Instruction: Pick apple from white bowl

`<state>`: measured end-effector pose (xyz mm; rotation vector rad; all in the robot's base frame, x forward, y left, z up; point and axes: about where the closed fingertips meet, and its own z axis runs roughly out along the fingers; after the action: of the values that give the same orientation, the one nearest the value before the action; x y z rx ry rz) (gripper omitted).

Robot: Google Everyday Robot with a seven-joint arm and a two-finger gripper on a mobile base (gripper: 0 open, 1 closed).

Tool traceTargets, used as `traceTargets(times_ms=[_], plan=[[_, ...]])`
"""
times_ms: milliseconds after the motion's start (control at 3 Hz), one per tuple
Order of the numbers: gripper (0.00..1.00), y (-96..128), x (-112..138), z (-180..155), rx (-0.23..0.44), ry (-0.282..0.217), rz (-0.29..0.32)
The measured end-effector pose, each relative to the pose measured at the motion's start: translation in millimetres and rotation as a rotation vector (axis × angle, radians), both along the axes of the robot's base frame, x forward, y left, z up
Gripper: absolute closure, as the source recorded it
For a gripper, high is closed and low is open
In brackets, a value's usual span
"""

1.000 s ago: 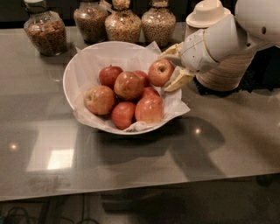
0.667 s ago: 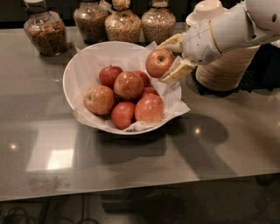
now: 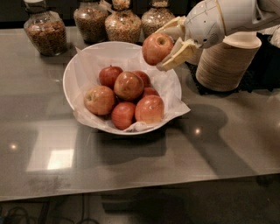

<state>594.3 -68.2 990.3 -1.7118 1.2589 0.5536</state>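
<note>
Camera view: gripper fingers clamped on the apple, now raised higher than a second ago, clear above the white bowl at its far-right rim. Other apples remain inside. Pick looks essentially complete.

Tool at one o'clock, near the top edge: two pale cream-yellow fingers, tapered and flat-sided. Behind, a bulbous glossy white wrist housing, split by a thin dark seam, widening into a smooth white arm.
</note>
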Motion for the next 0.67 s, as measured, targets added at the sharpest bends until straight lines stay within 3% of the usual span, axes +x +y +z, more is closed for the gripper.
traceTargets(times_ms=[333,667], plan=[[1.0,9,-12,10,0.057,0.067,0.07],[1.0,31,-50,60,0.113,0.053,0.154]])
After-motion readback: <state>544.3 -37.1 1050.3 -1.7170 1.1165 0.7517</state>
